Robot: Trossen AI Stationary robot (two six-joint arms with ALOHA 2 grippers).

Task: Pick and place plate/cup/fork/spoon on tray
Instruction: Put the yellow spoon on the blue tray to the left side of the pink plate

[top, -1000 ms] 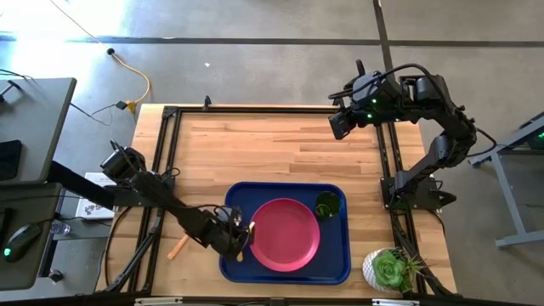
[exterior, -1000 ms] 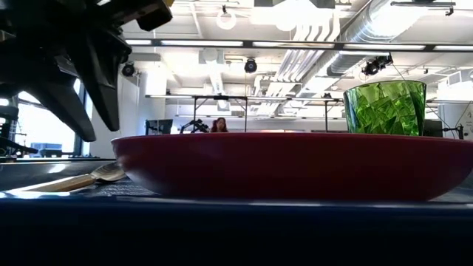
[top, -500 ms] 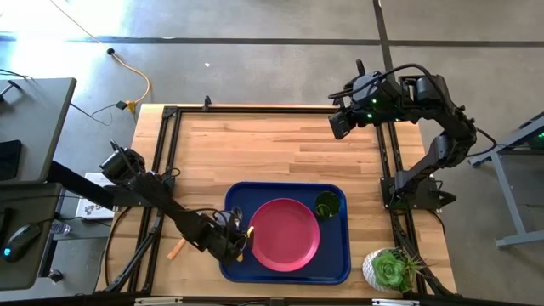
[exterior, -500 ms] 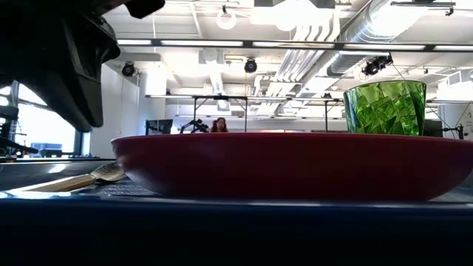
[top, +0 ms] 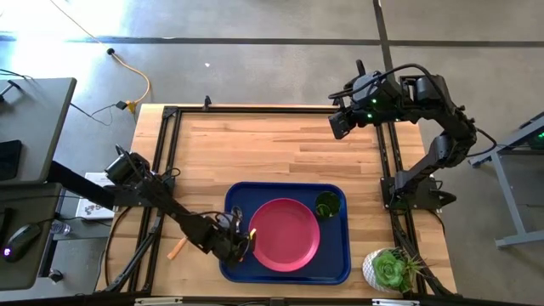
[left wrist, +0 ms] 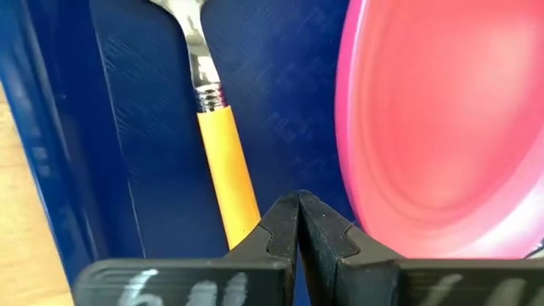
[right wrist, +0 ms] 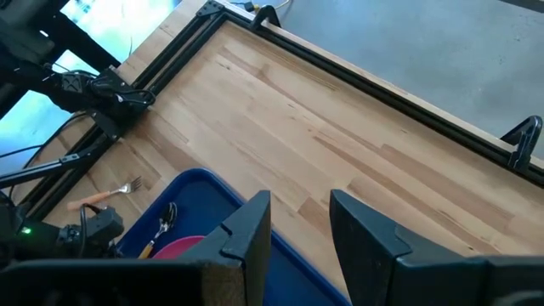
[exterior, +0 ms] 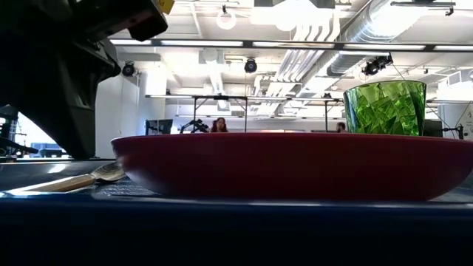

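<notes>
Left gripper (left wrist: 297,223) pinched shut, empty, over tray (top: 336,263) left strip between rim and plate (top: 284,235). Spoon (left wrist: 214,127) flat there, clear of plate. Cup (top: 326,204) in tray corner. Fork (right wrist: 109,195) on table outside, seen from right wrist and high view. Right gripper (right wrist: 299,223) parted, far corner.
</notes>
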